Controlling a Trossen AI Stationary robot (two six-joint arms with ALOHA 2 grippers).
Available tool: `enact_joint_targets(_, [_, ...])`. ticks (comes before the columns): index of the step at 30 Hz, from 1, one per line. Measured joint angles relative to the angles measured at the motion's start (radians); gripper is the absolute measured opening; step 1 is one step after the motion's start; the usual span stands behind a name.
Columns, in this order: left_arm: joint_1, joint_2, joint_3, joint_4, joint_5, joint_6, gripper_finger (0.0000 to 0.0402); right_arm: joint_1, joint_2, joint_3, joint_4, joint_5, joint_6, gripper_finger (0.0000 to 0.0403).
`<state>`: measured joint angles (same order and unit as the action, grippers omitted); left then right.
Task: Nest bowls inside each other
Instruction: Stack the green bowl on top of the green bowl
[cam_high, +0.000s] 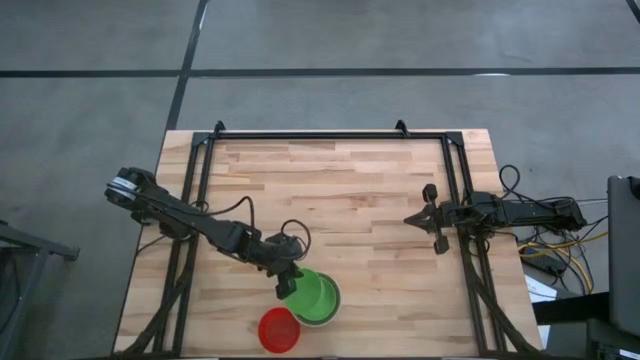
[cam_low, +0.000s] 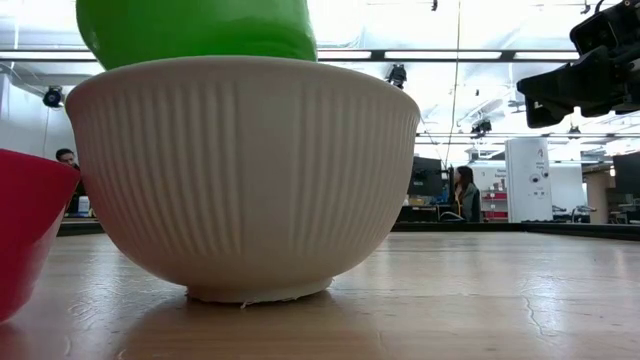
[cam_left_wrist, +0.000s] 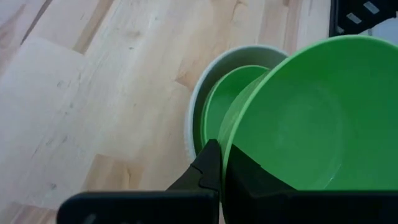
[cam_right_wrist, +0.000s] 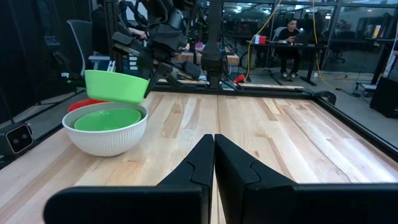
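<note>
High view: left end effector (cam_high: 288, 287) sits at lower centre of the frame, clamped on the rim of a green bowl (cam_high: 318, 295) held above the white bowl (cam_high: 325, 318).
Grip: pinching the rim edge leaves the held bowl's underside free, which I judge suits lowering it into the stack.
Tilt: right wrist view shows the held green bowl (cam_right_wrist: 116, 86) slightly tipped, hovering clear over the white bowl (cam_right_wrist: 107, 134).
Stack so far: a second green bowl (cam_right_wrist: 107, 119) already lies inside the white one; the largest bowl at the bottom makes sense as the base.
Red bowl (cam_high: 278, 329): just beside the stack, toward the bottom edge of the high view, not yet nested.
Right end effector (cam_high: 433, 217): parked at the right of the frame, well apart, fingers pressed together and empty.
Tabletop (cam_high: 340, 180): pale wooden planks in a dark metal frame.
Room: grey floor around; low view shows a lit workshop with people (cam_low: 466, 195) seated far behind.
</note>
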<state>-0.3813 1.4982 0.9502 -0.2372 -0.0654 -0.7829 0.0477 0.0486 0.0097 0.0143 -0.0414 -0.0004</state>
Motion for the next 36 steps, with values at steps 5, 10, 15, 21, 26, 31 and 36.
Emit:
enact_joint_targets(5, [0.000, 0.024, -0.002, 0.003, 0.005, -0.013, 0.0003, 0.000, 0.000, 0.000, 0.000, 0.000, 0.000, 0.0009])
enact_joint_targets(10, [0.000, 0.075, 0.020, 0.003, 0.044, -0.023, 0.0003, 0.000, 0.000, 0.000, 0.000, 0.000, 0.000, 0.0009])
enact_joint_targets(15, [0.000, 0.090, 0.044, 0.005, 0.048, -0.023, 0.0004, 0.000, 0.000, 0.000, 0.000, 0.000, 0.000, 0.0009])
enact_joint_targets(21, [0.000, 0.095, 0.074, -0.003, 0.050, -0.029, 0.0004, 0.000, 0.000, 0.000, 0.000, 0.000, 0.000, 0.0009])
enact_joint_targets(26, [0.000, 0.101, 0.078, -0.006, 0.050, -0.037, 0.0004, 0.000, 0.000, 0.000, 0.000, 0.000, 0.000, 0.0009])
enact_joint_targets(31, [0.000, 0.143, 0.093, -0.010, 0.067, -0.050, 0.0005, 0.000, 0.000, 0.000, 0.000, 0.000, 0.000, 0.0009])
enact_joint_targets(36, [0.000, 0.179, 0.127, -0.017, 0.083, -0.049, 0.0005, 0.000, 0.000, 0.000, 0.000, 0.000, 0.000, 0.0009])
